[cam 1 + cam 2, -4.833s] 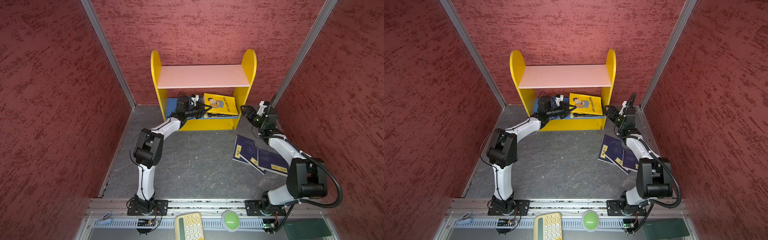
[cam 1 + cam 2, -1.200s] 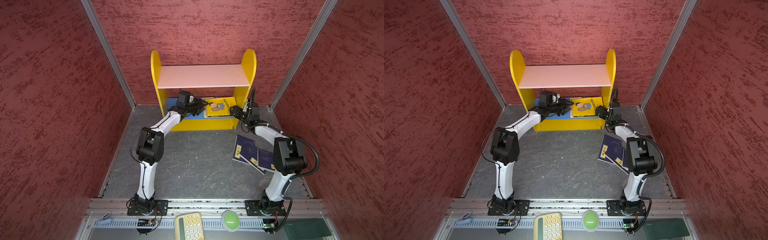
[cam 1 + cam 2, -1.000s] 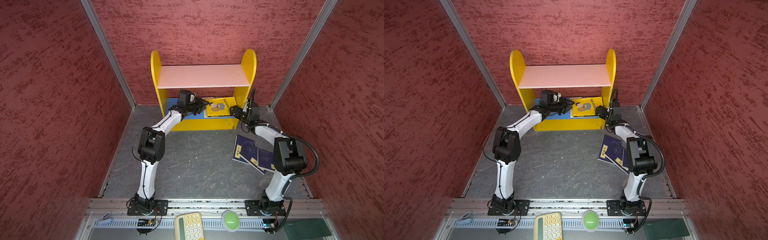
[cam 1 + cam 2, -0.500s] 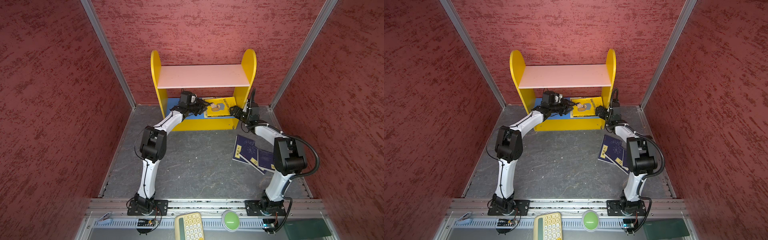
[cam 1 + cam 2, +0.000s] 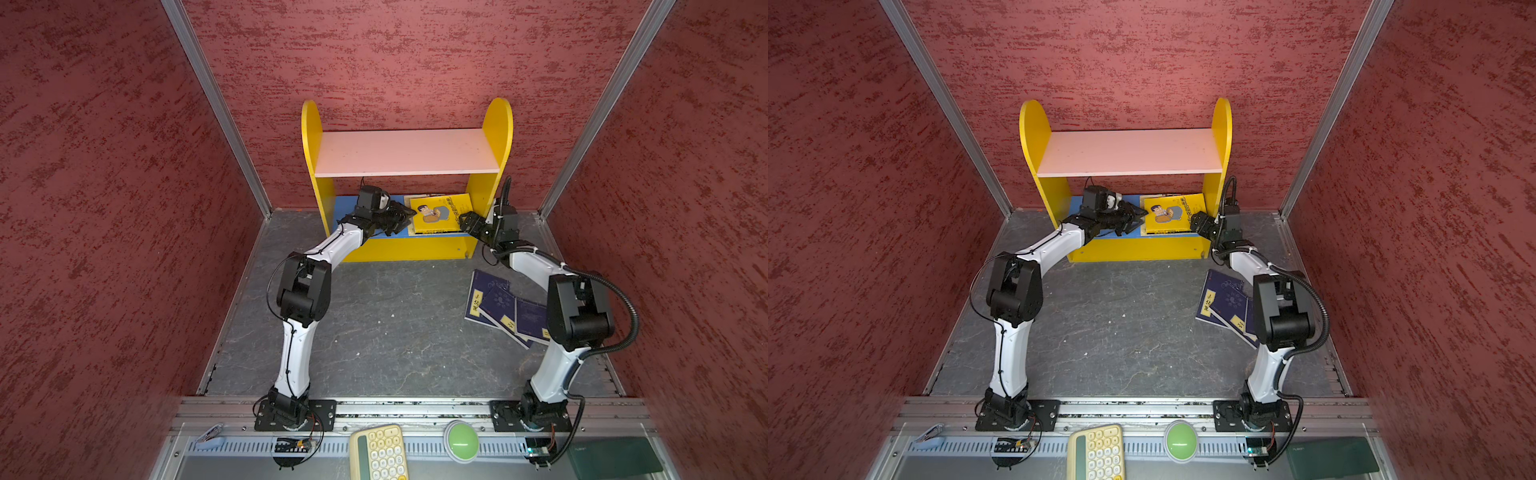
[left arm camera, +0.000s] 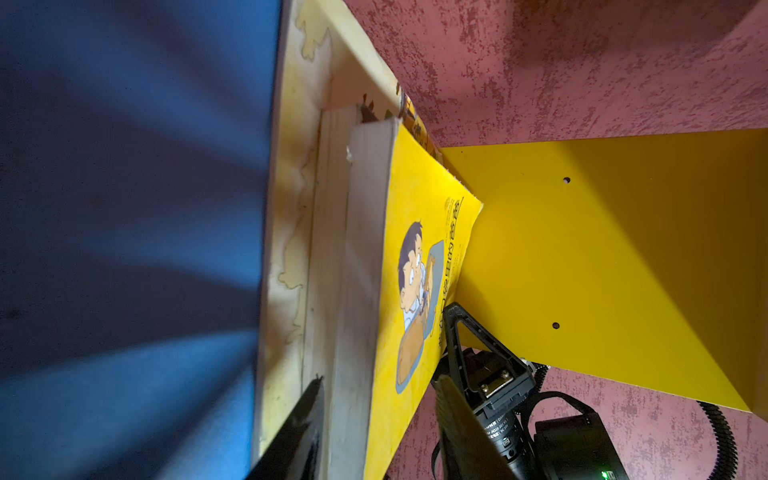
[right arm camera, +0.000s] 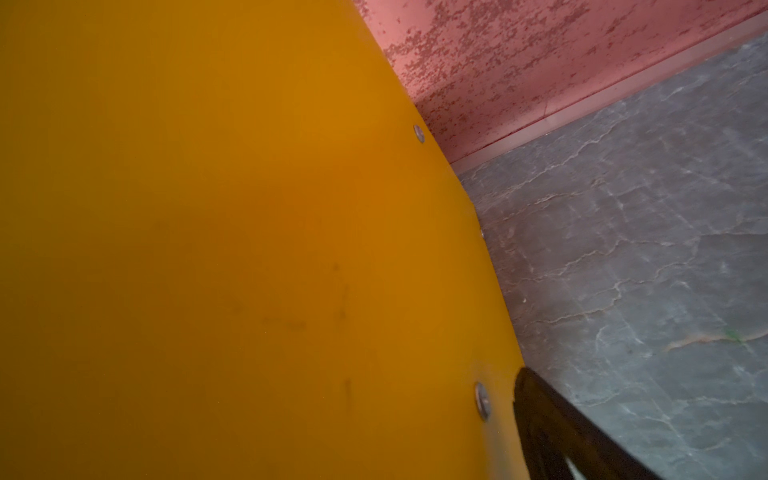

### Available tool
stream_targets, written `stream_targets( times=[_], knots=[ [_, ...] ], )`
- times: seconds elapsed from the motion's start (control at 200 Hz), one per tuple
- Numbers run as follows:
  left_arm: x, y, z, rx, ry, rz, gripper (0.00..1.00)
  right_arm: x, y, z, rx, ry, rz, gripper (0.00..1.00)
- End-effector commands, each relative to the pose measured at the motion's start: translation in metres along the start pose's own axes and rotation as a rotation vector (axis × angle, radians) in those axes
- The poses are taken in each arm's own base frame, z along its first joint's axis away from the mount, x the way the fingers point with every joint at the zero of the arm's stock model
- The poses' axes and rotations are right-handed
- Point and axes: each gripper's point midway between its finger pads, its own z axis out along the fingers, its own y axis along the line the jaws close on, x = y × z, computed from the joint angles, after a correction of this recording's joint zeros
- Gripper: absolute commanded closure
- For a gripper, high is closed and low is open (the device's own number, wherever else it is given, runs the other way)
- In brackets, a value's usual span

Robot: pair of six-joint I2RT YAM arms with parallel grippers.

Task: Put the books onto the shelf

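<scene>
The shelf (image 5: 311,137) is recorded at the back of the grey floor (image 5: 374,324). On its blue lower board (image 5: 337,205), toward the right, a flat stack is laid, with the yellow book (image 5: 440,212) uppermost and the large cream book (image 6: 286,208) lowest. The left gripper (image 5: 405,216) is placed at the stack's left edge; its fingers (image 6: 299,436) are seen part open at the yellow book's page edge, one beneath, one on the cover. The right gripper (image 5: 465,219) is placed at the shelf's right front corner; its fingers are spread wide and nothing is held; one finger (image 6: 461,332) is seen inside beside the yellow cover, the other finger (image 7: 552,428) outside the side panel (image 7: 249,249). Three navy books (image 5: 498,303) are found overlapping on the floor, apart from the shelf.
</scene>
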Motion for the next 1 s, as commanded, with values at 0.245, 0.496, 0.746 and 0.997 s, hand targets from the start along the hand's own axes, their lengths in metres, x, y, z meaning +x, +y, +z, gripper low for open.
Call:
stream_targets(
  times=[0.245,0.496,0.746,0.997],
  knots=[
    [0.004,-0.017,0.010,0.032,0.028,0.030,0.66,0.002,-0.001,0.000,0.003,0.016,0.015,0.03],
    [0.001,-0.012,0.010,0.019,0.021,0.026,0.66,0.002,0.002,0.000,-0.008,0.021,0.008,0.03],
    [-0.003,-0.012,-0.001,-0.006,-0.020,0.039,0.53,-0.013,0.011,-0.007,-0.020,-0.011,-0.018,0.01],
    [-0.019,-0.020,-0.041,0.031,-0.123,0.085,0.27,-0.032,0.027,-0.027,-0.046,-0.048,-0.063,0.01]
  ],
)
